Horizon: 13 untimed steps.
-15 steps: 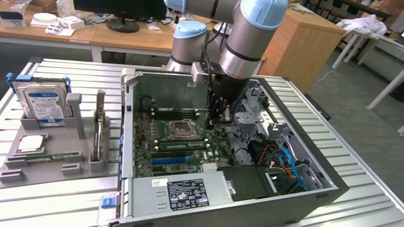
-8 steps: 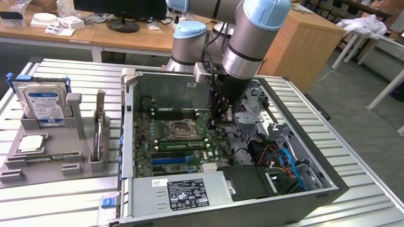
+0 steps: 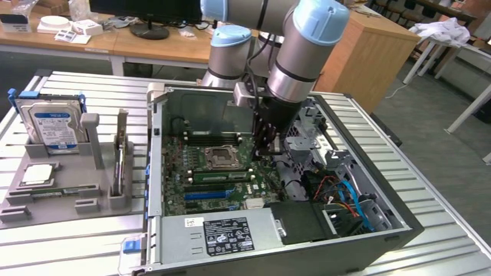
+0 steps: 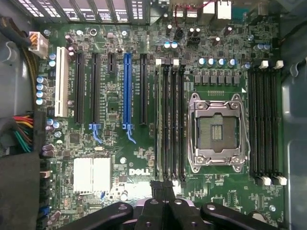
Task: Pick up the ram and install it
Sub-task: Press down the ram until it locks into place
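Hangs low inside the open computer case (image 3: 368,241) on the tabletop (image 3: 61,247), at the end of the arm (image 3: 295,52) entering from twelve o'clock in the exterior view. Shows the fingers (image 3: 264,144) closed, tips pressed together, nothing visible between them. Looks the same from the wrist, with the closed fingers (image 4: 165,194) just off one end of the memory slots (image 4: 172,122) beside the CPU socket (image 4: 218,129)

Finds the ram (image 3: 220,175) not in the grip but down on the motherboard (image 3: 180,198), as a thin green strip standing in the slot bank just at six o'clock of the socket in the exterior view. Lies toward eight o'clock from the fingers, near but apart. Runs its long axis roughly nine to three o'clock, the three o'clock end nearest the fingertips. Cannot say from the wrist view which slot carries it, nor whether the latches are fully home

Judged from that: stick placed in its slot, fingers empty and shut beside its near end, seating unconfirmed. Notes the hard drive (image 3: 50,123) and the upright expansion card (image 3: 121,158) in the grey holder (image 3: 73,172) at nine o'clock, well apart from the case
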Each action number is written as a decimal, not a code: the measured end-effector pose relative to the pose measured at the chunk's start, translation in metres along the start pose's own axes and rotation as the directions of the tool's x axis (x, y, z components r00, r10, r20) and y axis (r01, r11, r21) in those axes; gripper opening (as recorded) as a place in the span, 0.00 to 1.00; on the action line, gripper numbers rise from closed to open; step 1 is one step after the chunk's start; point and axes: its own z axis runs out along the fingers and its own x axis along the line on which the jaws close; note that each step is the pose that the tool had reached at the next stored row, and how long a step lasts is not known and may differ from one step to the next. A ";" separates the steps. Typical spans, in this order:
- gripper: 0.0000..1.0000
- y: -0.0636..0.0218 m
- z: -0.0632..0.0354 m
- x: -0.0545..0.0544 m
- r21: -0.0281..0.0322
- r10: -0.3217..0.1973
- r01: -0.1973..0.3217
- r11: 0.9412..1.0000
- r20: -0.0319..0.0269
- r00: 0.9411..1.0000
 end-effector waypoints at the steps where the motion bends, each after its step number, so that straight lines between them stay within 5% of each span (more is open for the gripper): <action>1: 0.11 -0.0001 0.0018 0.000 0.000 0.000 0.000 1.000 0.000 1.000; 13: 0.11 -0.0012 0.0196 0.001 0.000 0.000 0.000 1.000 0.000 1.000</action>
